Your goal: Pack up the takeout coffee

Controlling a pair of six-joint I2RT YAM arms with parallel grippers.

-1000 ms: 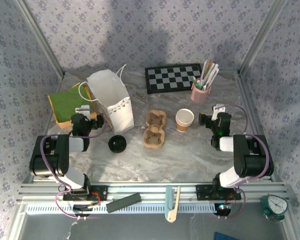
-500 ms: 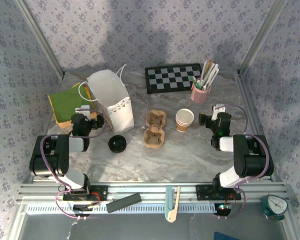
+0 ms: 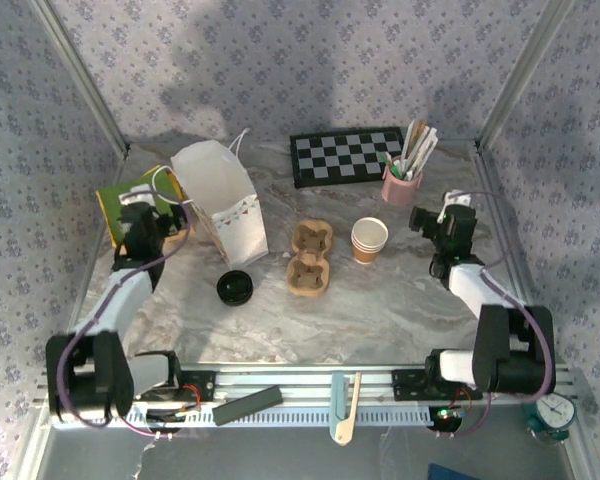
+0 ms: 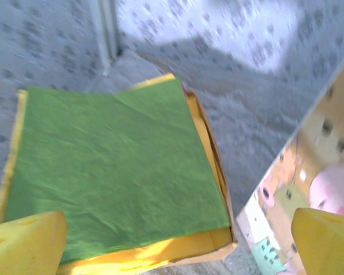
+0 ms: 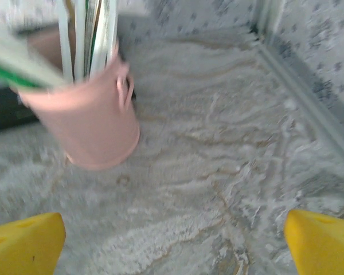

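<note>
The takeout coffee cup (image 3: pixel 369 240), tan paper with a white rim, stands upright and uncovered at the table's middle right. Its round black lid (image 3: pixel 234 288) lies apart on the marble, left of centre. My left gripper (image 3: pixel 142 212) hangs open over the box of green napkins (image 4: pixel 109 172), its yellow fingertips (image 4: pixel 26 243) wide apart and holding nothing. My right gripper (image 3: pixel 432 220) is open too, right of the cup and just in front of the pink cup of stirrers (image 5: pixel 83 123), with bare marble between its fingertips (image 5: pixel 324 240).
A white paper bag (image 3: pixel 220 200) stands open beside the napkin box, close to my left gripper. A brown pulp cup tray (image 3: pixel 310 258) lies between lid and cup. A checkerboard (image 3: pixel 345 155) lies at the back. Metal frame posts and patterned walls bound the table.
Both arms have unfolded and reached away from their bases. The left gripper moved back-left over the napkins; the right moved back toward the pink cup. Both stayed open.
</note>
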